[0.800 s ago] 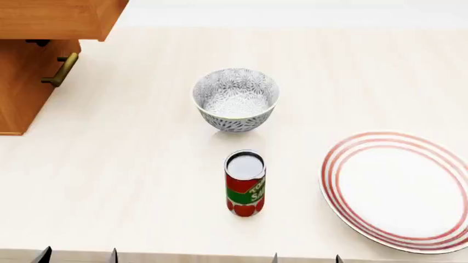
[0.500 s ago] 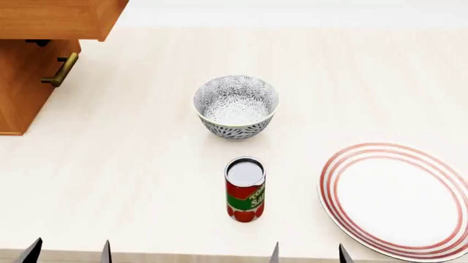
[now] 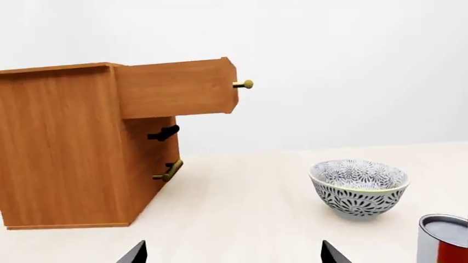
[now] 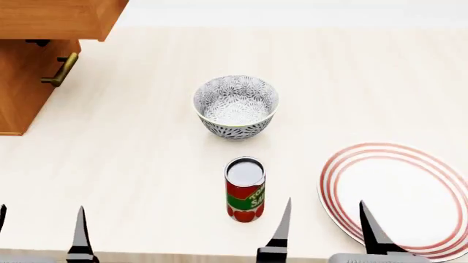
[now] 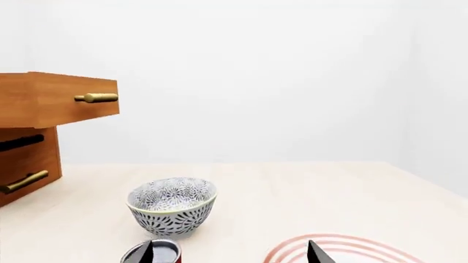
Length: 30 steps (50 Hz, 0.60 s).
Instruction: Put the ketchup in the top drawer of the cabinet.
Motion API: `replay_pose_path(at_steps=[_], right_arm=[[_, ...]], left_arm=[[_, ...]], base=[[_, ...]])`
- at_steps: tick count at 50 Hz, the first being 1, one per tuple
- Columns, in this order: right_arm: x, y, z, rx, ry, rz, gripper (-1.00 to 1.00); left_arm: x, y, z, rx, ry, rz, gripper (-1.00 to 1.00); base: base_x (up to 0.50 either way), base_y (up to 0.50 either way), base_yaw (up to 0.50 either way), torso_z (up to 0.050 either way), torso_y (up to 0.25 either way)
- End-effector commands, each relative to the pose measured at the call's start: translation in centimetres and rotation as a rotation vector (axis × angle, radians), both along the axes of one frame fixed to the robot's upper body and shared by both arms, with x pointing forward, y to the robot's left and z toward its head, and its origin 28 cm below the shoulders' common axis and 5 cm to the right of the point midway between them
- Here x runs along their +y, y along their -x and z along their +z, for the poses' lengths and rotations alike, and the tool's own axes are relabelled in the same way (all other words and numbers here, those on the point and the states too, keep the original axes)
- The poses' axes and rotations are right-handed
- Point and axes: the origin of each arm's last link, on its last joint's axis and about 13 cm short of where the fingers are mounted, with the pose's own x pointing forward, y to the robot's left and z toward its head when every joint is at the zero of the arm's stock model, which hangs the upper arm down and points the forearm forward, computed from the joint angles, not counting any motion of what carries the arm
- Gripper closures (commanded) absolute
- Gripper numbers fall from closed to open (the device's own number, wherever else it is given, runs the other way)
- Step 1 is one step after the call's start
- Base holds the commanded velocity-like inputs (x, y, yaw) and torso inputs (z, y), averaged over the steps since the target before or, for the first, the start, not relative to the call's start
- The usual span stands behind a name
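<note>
1. Both grippers have risen further into the head view; left gripper (image 4: 40, 233) and right gripper (image 4: 325, 227) stand parted, holding nothing.
2. Ketchup (image 4: 244, 189) stands upright on the table (image 4: 146, 164), between the bowl (image 4: 235, 107) and the right gripper, beside the plate (image 4: 395, 197).
3. From the head, the cabinet (image 4: 22, 87) is cut off.
4. Both wrist views show the top drawer (image 3: 175, 87) pulled out.

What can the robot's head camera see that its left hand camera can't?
Only the head view shows the red-striped white plate and the right gripper. Only the left wrist view shows the pulled-out top drawer's brass handle. Both show the orange-brown wooden cabinet's side, the patterned grey bowl, the red ketchup can and the open left gripper.
</note>
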Motion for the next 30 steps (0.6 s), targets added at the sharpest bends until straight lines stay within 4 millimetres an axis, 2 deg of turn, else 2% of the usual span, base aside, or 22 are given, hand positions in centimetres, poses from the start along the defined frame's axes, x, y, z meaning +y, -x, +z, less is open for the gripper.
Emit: replay_pose_path(at_steps=[1,14,30], right_arm=[[-0.03,0.63,2.17,-0.073,-0.016,0.011,-1.0],[0.15,0.49,2.15,-0.067,-0.011,0.03,-1.0],[0.18,0.29,1.95,-0.063,-0.01,0.037,-1.0]], left_arm=[[0.19,0.85,2.47,-0.073,-0.002,0.012,-1.0],[0.29,0.79,2.65,-0.082,0.009,0.012,-1.0],[0.41,0.42,2.28,-0.073,0.011,0.013,-1.0]], base=[[0.0,0.0,0.0,0.0,0.0],[0.01,0.0,0.0,0.0,0.0],[0.48,0.0,0.0,0.0,0.0]])
